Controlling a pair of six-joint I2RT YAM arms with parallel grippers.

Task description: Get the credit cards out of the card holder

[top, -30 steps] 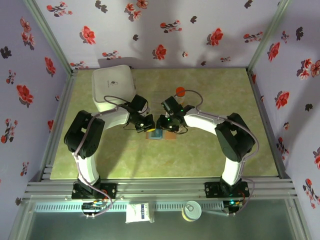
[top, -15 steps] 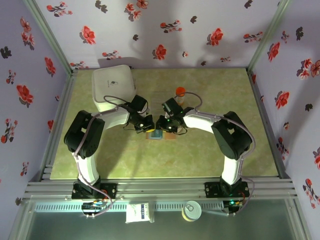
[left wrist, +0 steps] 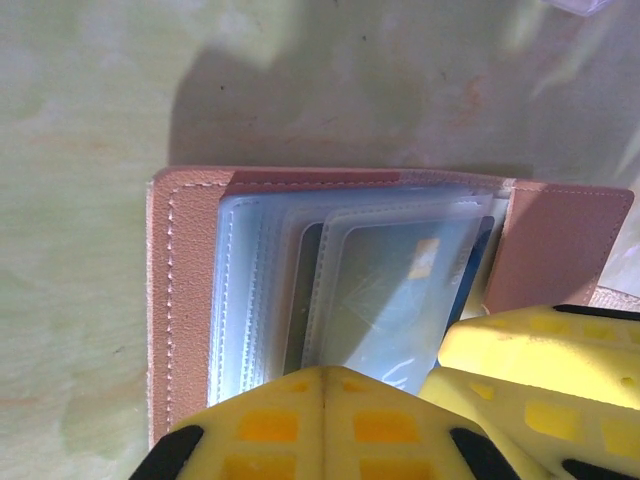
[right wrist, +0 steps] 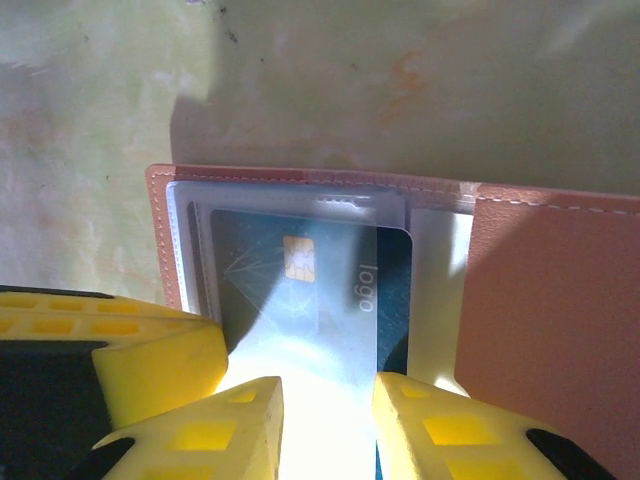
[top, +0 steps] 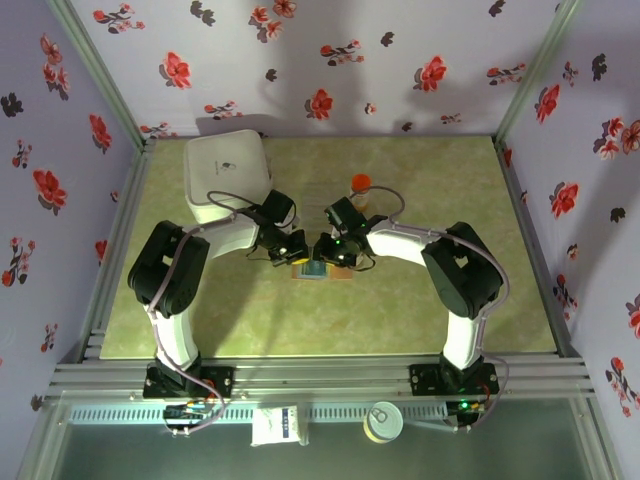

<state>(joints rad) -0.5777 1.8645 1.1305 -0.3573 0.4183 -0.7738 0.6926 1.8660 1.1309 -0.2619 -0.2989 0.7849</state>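
On the surface [top: 420,300] between my arms, the card holder [left wrist: 185,300] lies open, left pincer [left wrist: 322,400] pressed together on its edge, seemingly pinning it, while my right pincer [right wrist: 328,425], slightly spread, straddles a sleeved credit card [right wrist: 330,265] for extraction.

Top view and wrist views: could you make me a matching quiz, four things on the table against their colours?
Things:
1. container
2. bottle cap
3. card holder, outside
4. card

Colours:
A. brown
B. dark teal
C. white
D. orange

Pairs: 1-C, 2-D, 3-A, 4-B
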